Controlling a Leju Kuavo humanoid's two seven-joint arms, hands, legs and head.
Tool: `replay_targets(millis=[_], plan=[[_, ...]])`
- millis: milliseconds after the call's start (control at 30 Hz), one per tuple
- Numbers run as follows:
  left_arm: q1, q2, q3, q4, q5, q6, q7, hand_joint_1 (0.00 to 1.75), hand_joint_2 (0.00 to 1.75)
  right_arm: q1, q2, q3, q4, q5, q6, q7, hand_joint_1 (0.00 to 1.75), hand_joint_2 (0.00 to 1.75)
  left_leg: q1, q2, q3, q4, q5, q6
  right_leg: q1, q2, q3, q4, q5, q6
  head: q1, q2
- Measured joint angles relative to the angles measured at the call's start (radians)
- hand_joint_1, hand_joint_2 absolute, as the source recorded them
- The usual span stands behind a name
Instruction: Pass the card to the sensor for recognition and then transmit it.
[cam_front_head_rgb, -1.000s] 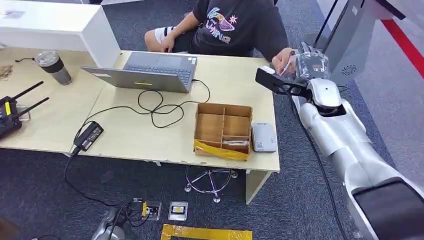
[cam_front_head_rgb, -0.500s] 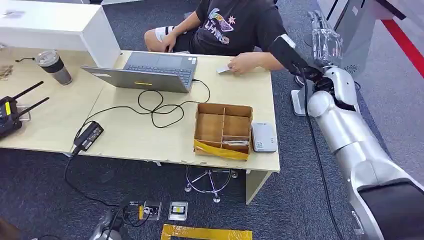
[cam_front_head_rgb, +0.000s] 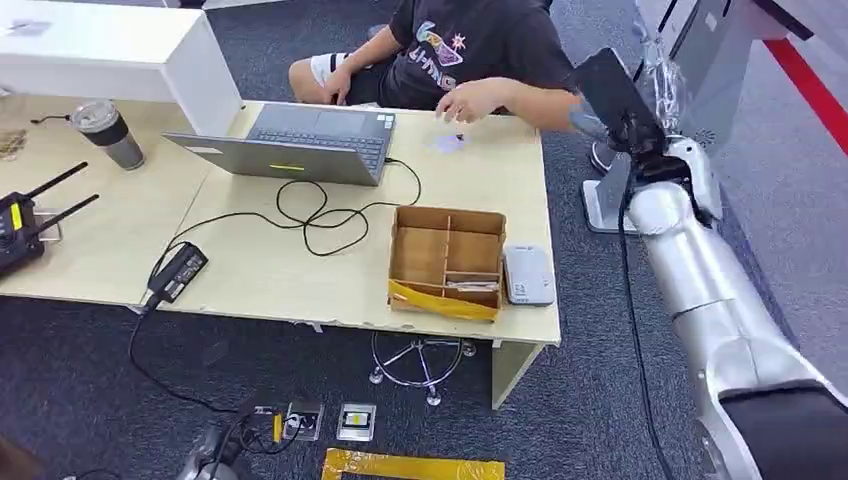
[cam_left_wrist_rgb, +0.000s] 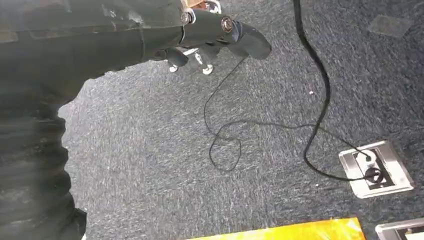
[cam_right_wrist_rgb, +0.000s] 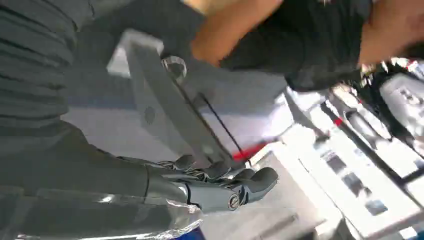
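Head view, table (cam_front_head_rgb: 250, 270): pale wood top on dark carpet.
Head view, card (cam_front_head_rgb: 449, 143): small pale card lying flat on the table's far edge, just right of the laptop (cam_front_head_rgb: 300, 143), beneath a person's hand (cam_front_head_rgb: 470, 100).
Head view, sensor (cam_front_head_rgb: 527, 273): white reader flat on the table, touching the right wall of the cardboard box (cam_front_head_rgb: 446, 260).
Head view, right hand (cam_front_head_rgb: 655, 70): raised beyond the table's right end, wrapped in clear film, near a grey stand (cam_front_head_rgb: 700, 70); finger state unclear from here.
Head view, other items: lidded cup (cam_front_head_rgb: 106, 133) at far left; black cable (cam_front_head_rgb: 310, 215) looping from the laptop.
Left wrist view, left hand (cam_left_wrist_rgb: 210, 37): hangs over carpet, fingers loosely extended, holding nothing.
Left wrist view, floor items: metal floor socket (cam_left_wrist_rgb: 376, 167) with a black cord (cam_left_wrist_rgb: 310, 100) plugged in; yellow tape strip (cam_left_wrist_rgb: 280, 231) at the frame's edge.
Right wrist view, right hand (cam_right_wrist_rgb: 220, 185): fingers extended and apart, nothing in them; the picture is blurred.
Right wrist view, person's arm (cam_right_wrist_rgb: 235, 25): bare forearm well beyond the fingers.
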Motion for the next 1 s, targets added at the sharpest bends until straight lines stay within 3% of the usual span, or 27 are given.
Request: replay_targets(millis=[67,100,133,167,267,367,700,867,1000], plan=[[0.001,0.001,0.0,0.0,0.003,0.004,-0.003,0.0,1.75,0.006,0.0,-0.01,-0.009,-0.033,0.002,-0.009,0.0,1.75,0.0,0.0,0.0,0.0,0.0,0.0,0.0,0.0,0.0,0.0,0.0,0.0,0.0,0.0],[0.007,0.008,0.0,0.0,0.006,0.011,-0.008,0.0,1.75,0.08,-0.017,-0.034,-0.128,-0.188,0.097,0.042,0.0,1.75,0.0,0.0,0.001,0.0,0.0,0.0,0.0,-0.001,0.001,0.0,0.0,0.0,0.0,0.0],[0.021,0.018,0.0,0.0,0.013,0.012,-0.013,0.0,1.75,0.216,-0.05,-0.036,-0.36,-0.271,0.215,0.152,0.0,1.75,0.0,0.0,0.0,0.0,-0.001,0.0,0.0,-0.001,0.0,0.0,0.0,0.0,0.001,0.0],[0.032,0.026,0.0,0.0,0.019,0.019,-0.015,0.0,1.75,0.336,-0.067,-0.042,-0.591,-0.304,0.299,0.214,0.0,1.75,0.0,0.0,0.0,0.0,-0.001,0.0,0.0,0.0,0.0,0.0,-0.001,0.0,0.0,0.0],[0.042,0.032,0.0,0.0,0.034,0.026,-0.019,0.0,1.75,0.443,-0.076,-0.045,-0.802,-0.312,0.359,0.249,0.0,1.75,0.001,0.0,0.001,0.0,-0.002,0.0,0.001,0.0,0.0,0.0,-0.001,-0.001,0.0,0.0],[0.051,0.034,0.0,0.0,0.038,0.029,-0.024,0.0,1.75,0.527,-0.084,-0.045,-0.953,-0.27,0.373,0.261,0.0,1.75,0.001,0.0,0.001,0.0,-0.002,0.0,0.001,0.0,0.0,0.0,-0.001,-0.001,0.0,0.0],[0.059,0.036,0.0,0.0,0.035,0.029,-0.024,0.0,1.75,0.696,-0.105,-0.066,-1.21,-0.234,0.373,0.278,0.0,1.75,0.0,0.0,0.001,0.0,-0.001,0.0,0.0,0.0,0.001,-0.001,-0.001,-0.001,0.0,0.0],[0.061,0.035,0.0,0.0,0.029,0.03,-0.024,0.0,1.75,0.769,-0.104,-0.062,-1.248,-0.208,0.392,0.273,0.0,1.75,0.001,0.0,0.001,-0.001,-0.002,0.0,0.001,0.0,0.001,0.0,-0.001,-0.001,0.0,0.0],[0.06,0.031,0.0,0.0,0.026,0.03,-0.024,0.0,1.75,0.812,-0.079,-0.018,-1.239,-0.136,0.367,0.264,0.0,1.75,0.001,0.0,0.0,-0.001,-0.002,0.0,0.001,0.0,0.001,0.0,-0.001,-0.001,0.0,0.0]])
